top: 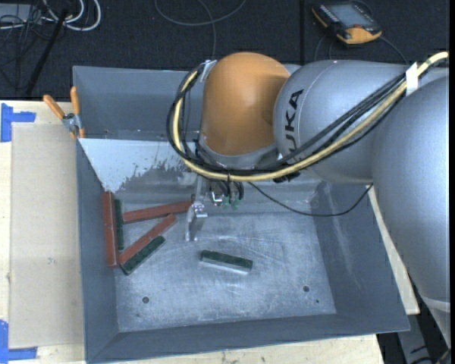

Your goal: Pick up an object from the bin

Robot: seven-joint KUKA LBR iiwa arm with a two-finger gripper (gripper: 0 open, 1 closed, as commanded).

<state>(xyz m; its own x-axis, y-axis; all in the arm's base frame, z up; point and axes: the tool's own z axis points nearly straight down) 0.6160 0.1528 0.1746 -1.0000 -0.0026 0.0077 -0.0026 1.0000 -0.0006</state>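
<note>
The gripper hangs low under the orange cover of the wrist, over the back-centre of the bin, w/ its tip close to the floor. Whether it's spread or pressed together I cannot tell from this angle, and nothing shows gripped at the tip. Nearest thing is a red-brown bar, lying flat just to view-left. Its right end comes up just beside the gripper (touching or a hair apart, can't tell), and its long axis runs roughly left-right, rising slightly twd the gripper. Below that one a second red-brown bar lies on a diagonal w/ a dark green piece along its lower-left end. Further left, near the bin's left wall, an upright-running red-brown/green pair lies lengthwise front-to-back. On its own, toward the view's bottom and a bit right of the gripper, lies a dark green bar, apart from everything else on bare floor, long axis near left-right and dipping slightly at its right end. My read: the relation that counts is gripper vs. the two nearest bars. The red-brown one is closest but offers only its end. The lone green bar is near, clear all round, and lies roughly along the arm's reach, so prob. the easier grab if the gripper shifts down-right in the view and closes across the bar's short side.
</note>
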